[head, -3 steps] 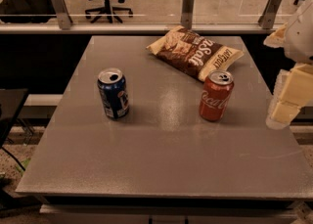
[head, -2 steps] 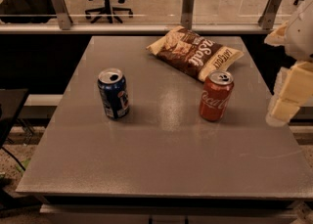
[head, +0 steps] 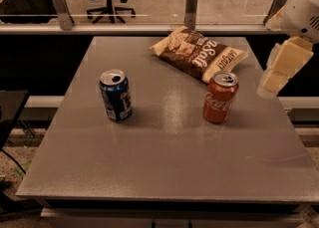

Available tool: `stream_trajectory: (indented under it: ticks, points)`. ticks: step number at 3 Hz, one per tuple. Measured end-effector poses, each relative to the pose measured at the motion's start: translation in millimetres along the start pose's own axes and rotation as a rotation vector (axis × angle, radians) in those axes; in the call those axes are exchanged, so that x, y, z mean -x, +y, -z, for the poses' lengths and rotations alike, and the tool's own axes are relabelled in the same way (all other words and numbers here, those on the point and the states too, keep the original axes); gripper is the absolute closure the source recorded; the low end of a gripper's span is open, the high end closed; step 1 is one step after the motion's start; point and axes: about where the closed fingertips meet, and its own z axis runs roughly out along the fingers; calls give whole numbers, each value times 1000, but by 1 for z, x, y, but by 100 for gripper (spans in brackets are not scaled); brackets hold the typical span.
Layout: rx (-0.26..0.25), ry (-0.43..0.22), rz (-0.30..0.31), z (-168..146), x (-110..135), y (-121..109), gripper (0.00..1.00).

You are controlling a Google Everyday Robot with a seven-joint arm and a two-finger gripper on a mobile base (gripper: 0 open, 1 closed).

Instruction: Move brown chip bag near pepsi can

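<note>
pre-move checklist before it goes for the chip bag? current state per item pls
1. brown chip bag in view, lying flat at the far side of the table: ok.
2. pepsi can upright, left of centre: ok.
3. Bag near pepsi can: not ok, well apart.
4. Approach free: cannot tell; red Coca-Cola can stands close in front of the bag's right end.
5. gripper at the bag: not ok, it hangs by the table's right edge.

We see a flat grey square tabletop (head: 164,162) bearing three things. A crinkly dark brown chip bag (head: 197,53) with cream ends lies flat near the far edge. A blue Pepsi can (head: 115,95) stands upright mid-left, well apart from it. A red Coca-Cola can (head: 221,97) stands just before the bag's right end. The cream gripper (head: 276,75) hangs above the table's right edge.
</note>
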Motion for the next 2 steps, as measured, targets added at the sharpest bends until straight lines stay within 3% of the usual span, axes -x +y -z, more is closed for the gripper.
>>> stream_trajectory:
  ticks: [2]
  points:
    - [-12,-76,-112,-29,14,-77,0]
